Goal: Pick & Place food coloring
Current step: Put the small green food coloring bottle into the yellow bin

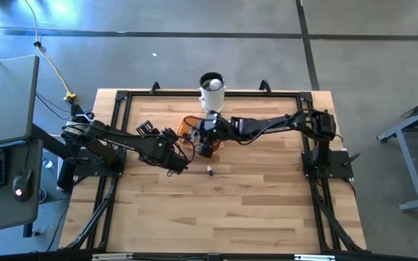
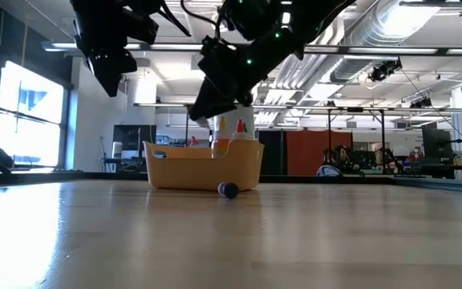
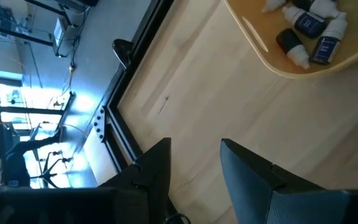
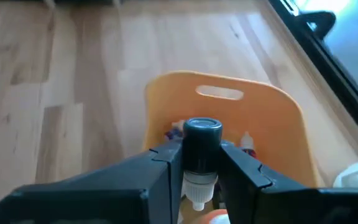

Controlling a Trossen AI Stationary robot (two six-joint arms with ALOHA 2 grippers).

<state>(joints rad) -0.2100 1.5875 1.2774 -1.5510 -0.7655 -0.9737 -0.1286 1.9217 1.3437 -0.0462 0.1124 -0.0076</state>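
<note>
A: How are the two arms posed in the high view?

B: The right arm reaches from the right of the frame toward the centre, its end effector [image 1: 207, 142] over the orange bowl [image 1: 188, 126] just below the white mug [image 1: 211, 90]. The left arm extends from the left edge, its end effector [image 1: 178, 164] above bare desk [image 1: 267, 203] at lower left of the bowl.

A: State of each end effector?

B: In the right wrist view, the right end effector [image 4: 199, 163] is pinching a food coloring bottle [image 4: 201, 155] with a dark body, its whitish cap pointing down, held above the bowl [image 4: 278, 124]. In the left wrist view, the left end effector [image 3: 194, 165] has its fingers spread with nothing between them.

A: What do the containers hold?

B: The left wrist view shows several bottles [image 3: 309, 28] lying in the bowl at the upper right of the frame, dark bodies with whitish caps. In the low view, pointed caps [image 2: 231, 126] rise above the bowl's rim.

A: Any bottle outside it?

B: One lies on the desk just below the bowl in the high view [image 1: 210, 171]; the low view shows it in front of the bowl [image 2: 228, 189].
</note>
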